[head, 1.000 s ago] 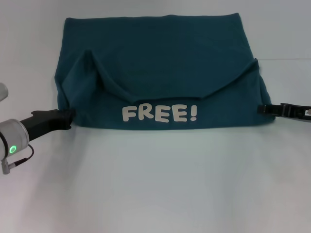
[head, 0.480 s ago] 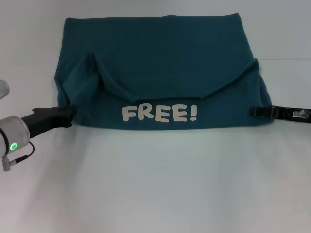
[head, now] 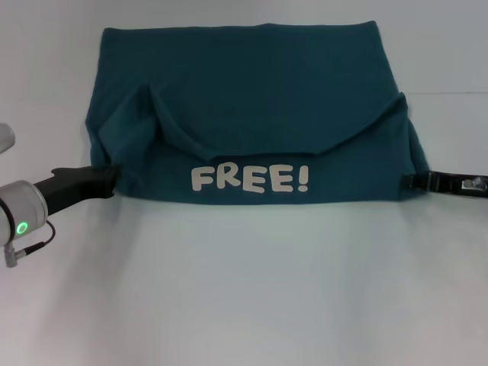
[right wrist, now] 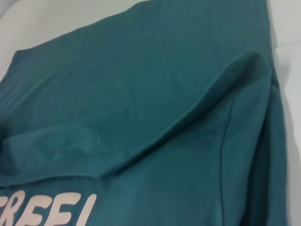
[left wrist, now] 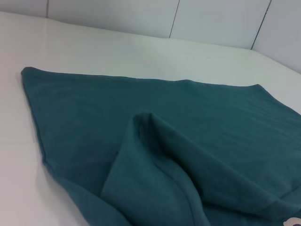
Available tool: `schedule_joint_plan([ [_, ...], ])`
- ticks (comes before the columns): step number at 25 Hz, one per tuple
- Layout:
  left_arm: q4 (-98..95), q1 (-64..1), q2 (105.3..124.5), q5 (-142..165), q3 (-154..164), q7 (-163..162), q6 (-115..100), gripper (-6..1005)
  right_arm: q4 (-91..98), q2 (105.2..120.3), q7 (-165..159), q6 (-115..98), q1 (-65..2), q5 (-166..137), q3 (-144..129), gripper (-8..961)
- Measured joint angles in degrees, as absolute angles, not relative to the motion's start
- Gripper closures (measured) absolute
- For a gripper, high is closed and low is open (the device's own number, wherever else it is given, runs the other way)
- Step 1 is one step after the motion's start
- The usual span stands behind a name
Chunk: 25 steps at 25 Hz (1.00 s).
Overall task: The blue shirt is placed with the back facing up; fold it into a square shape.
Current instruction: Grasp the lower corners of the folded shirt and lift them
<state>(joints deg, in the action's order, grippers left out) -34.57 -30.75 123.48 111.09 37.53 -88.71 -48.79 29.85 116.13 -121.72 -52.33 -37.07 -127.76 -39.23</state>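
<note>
Soft teal knit is lying across the upper middle of the head view: the blue shirt (head: 252, 114), partly folded, is resting flat on the white table (head: 244, 290) with its near strip turned up. At the left edge of the frame, the left gripper (head: 107, 179) is touching the shirt's lower left corner; I cannot tell whether its fingers are apart or together. The cloth is looking light, limp and unbreakable, likely to sag and crease, so corners and hems are seeming the best holds. White letters are reading "FREE!" (head: 250, 179). At the right edge, the right gripper (head: 415, 181) is meeting the lower right corner, fingers likewise impossible to judge.
</note>
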Motion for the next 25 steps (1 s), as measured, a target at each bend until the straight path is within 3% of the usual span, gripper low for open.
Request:
schedule_joint_plan([
  [12,-38.0,-28.9,123.66,111.1,37.5,-91.7,-53.2,974,34.0,116.33,-118.5,-57.4,-33.0,-124.7,-38.2,914],
  [18,-42.8,-25.1,123.92,111.0,36.9,-96.1,-59.7,973,35.1,115.11,-114.8,-63.0,-29.3,-119.0,-37.6,914],
  [25,-45.3,-21.4,123.95,111.1,35.1,-99.8,-65.8,973,40.0,115.02,-111.2,-71.5,-25.0,-117.8,-35.0,915],
])
